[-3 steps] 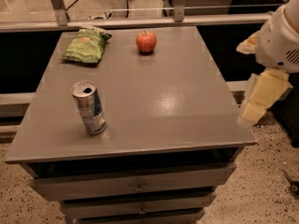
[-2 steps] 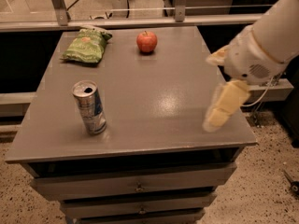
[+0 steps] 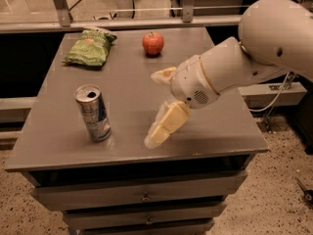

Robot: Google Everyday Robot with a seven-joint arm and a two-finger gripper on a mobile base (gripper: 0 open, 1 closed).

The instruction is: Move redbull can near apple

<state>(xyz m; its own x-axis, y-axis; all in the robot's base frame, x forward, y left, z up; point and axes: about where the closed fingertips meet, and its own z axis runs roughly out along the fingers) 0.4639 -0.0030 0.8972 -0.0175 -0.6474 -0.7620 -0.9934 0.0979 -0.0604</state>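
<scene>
The redbull can (image 3: pixel 93 112), silver and blue with an opened silver top, stands upright at the front left of the grey table (image 3: pixel 127 87). The red apple (image 3: pixel 153 43) sits at the back of the table, near the middle. My gripper (image 3: pixel 159 103) hangs over the front middle of the table, to the right of the can and apart from it. Its two cream fingers (image 3: pixel 165 125) are spread open and hold nothing. The white arm reaches in from the right.
A green snack bag (image 3: pixel 90 47) lies at the back left of the table, left of the apple. Drawers (image 3: pixel 144 197) sit under the table top. A rail and glass panel run behind the table. Speckled floor lies at the right.
My arm has swung in from the right edge of the table to over its front middle, closer to the can. The can, apple and bag have not moved.
</scene>
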